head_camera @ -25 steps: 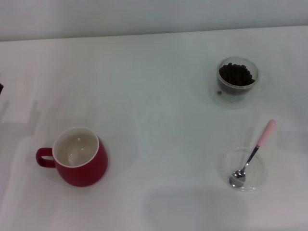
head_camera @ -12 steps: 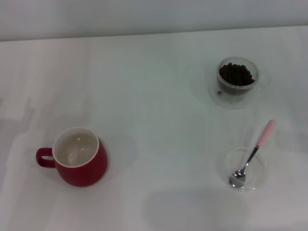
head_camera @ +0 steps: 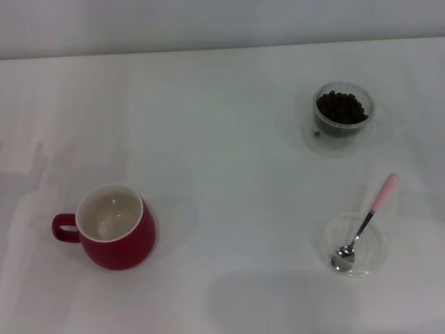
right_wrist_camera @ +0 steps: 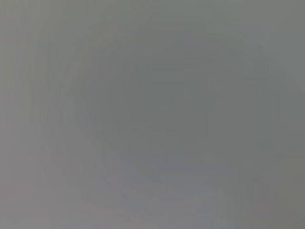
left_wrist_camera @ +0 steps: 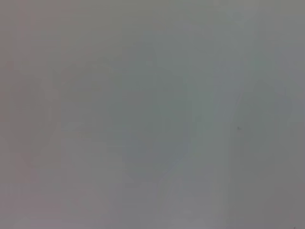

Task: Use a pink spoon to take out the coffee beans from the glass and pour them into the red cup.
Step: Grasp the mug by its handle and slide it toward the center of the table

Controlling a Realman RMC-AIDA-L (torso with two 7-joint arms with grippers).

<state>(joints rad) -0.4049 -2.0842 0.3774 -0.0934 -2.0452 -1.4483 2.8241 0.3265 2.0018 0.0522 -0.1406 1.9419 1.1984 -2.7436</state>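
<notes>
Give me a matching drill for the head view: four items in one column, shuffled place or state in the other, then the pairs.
Items:
1. spoon
2. beans
3. red cup
4. glass

Places or states:
A. near left of the table, empty, handle pointing left
B. far right of the table, upright
C. bowl resting in the clear dish, pink handle sticking out past the rim
D. piled inside the glass

Pairs: 1-C, 2-D, 3-A, 4-B

Neither gripper shows in any view.
</notes>
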